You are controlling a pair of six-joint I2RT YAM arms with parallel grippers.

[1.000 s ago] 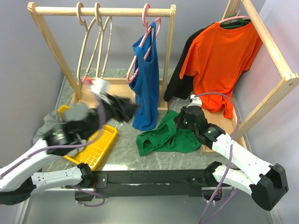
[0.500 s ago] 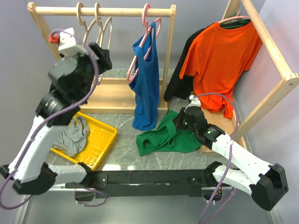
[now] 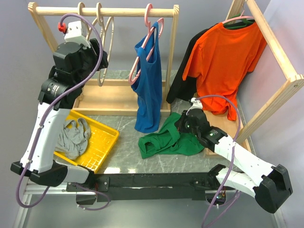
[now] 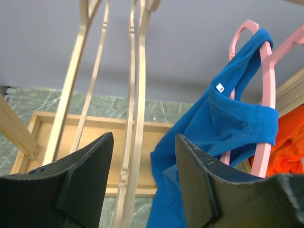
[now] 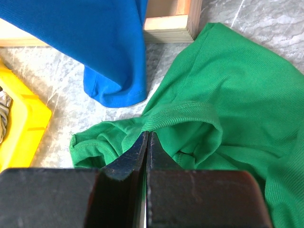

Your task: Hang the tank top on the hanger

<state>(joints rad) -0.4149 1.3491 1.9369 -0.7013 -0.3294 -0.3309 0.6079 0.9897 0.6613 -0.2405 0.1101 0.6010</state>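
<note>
The dark green tank top [image 3: 166, 140] lies crumpled on the table right of the middle, and fills the right wrist view [image 5: 228, 95]. My right gripper [image 3: 183, 124] is low at its right side, with the jaws closed on nothing. Pale beige hangers [image 3: 110, 38] hang on the left rack. My left gripper [image 3: 97, 53] is raised to them and open. In the left wrist view one hanger [image 4: 137, 95] stands between the spread fingers of that gripper [image 4: 142, 137], without touching them.
A blue tank top [image 3: 148, 80] on a pink hanger [image 3: 151, 19] hangs on the same wooden rack [image 3: 123, 10]. A yellow tray [image 3: 102, 147] holds a grey garment [image 3: 73, 135]. An orange shirt [image 3: 228, 57] and a black garment hang on the right rack [image 3: 280, 52].
My left arm swung left and slightly up from beside the blue tank top to the beige hangers. The grey garment now lies in the tray. The right gripper and the tank top barely moved.
</note>
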